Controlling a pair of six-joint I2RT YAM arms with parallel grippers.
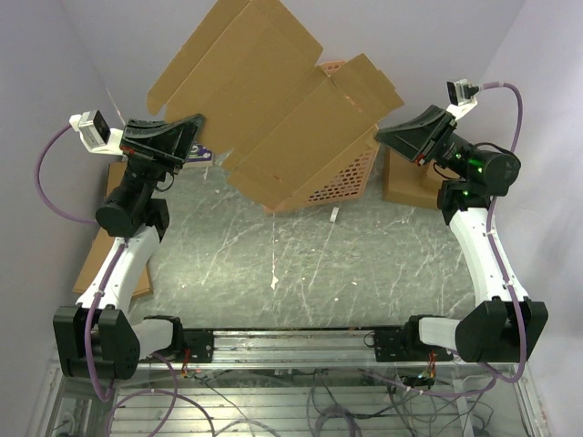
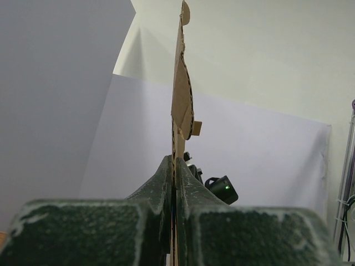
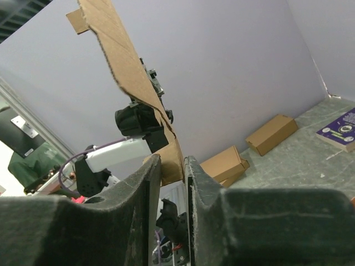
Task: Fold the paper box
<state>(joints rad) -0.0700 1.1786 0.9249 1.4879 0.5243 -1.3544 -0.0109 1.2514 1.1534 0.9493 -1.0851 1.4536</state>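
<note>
Left gripper (image 2: 175, 162): clenched on the paper box (image 2: 181, 105), which rises edge-on and near upright from between the pads.
Table (image 1: 301, 264): grey marbled top, both arms bolted at its near edge.
Paper box, wider view (image 1: 273, 100): a flat die-cut sheet, unfolded, held tilted in the air over the table's far side, between the two arms.
Orange rack (image 1: 342, 182): partly hidden under the sheet's lower right flaps (contact cannot be told from above).
Ready-made boxes (image 3: 272, 133): lying on the table to the right, well apart from the sheet.
Right gripper (image 3: 171, 166): a flap edge stands between its jaws, with a gap showing; whether it pinches cannot be told.
Step in hand, as judged: carrying the sheet into place before any crease.
Doing it well: hold the left pinch firm, confirm the right grip, bring the sheet down flat on bare table clear of the rack, then fold along the scored lines, long walls first.
</note>
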